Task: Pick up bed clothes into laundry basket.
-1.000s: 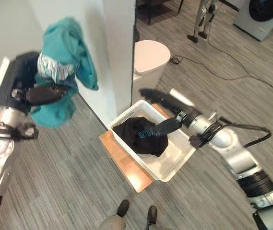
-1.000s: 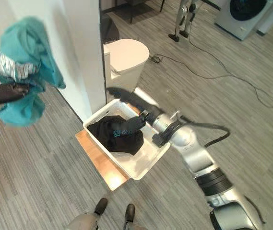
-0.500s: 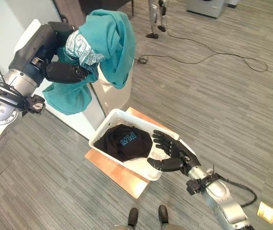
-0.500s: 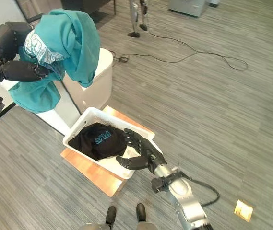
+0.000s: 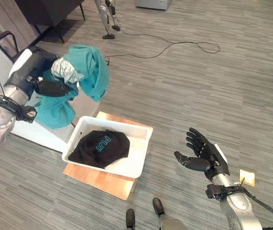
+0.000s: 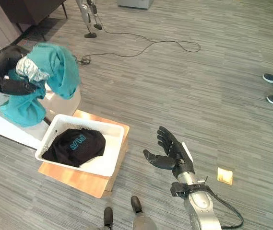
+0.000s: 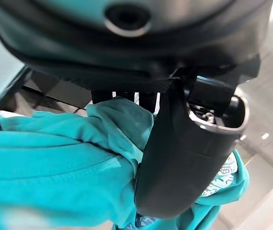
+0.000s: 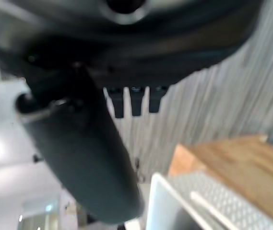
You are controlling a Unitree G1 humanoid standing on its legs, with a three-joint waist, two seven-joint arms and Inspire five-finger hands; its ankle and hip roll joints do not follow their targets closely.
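Right hand (image 5: 204,154) spread, withdrawn from basket (image 5: 139,147) | left hand (image 5: 50,87) still grips teal garment (image 5: 86,76)

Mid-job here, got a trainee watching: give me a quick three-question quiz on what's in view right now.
1. True or false: the left robot hand is shut on the teal cloth.
2. What lies in the white basket?
A. a black garment
B. a towel
C. nothing
3. Fill in: the right robot hand is ____ and holds nothing.

Key:
1. True. It is held up above the floor, beside the basket.
2. A, the black garment.
3. open, over the floor to the basket's right.
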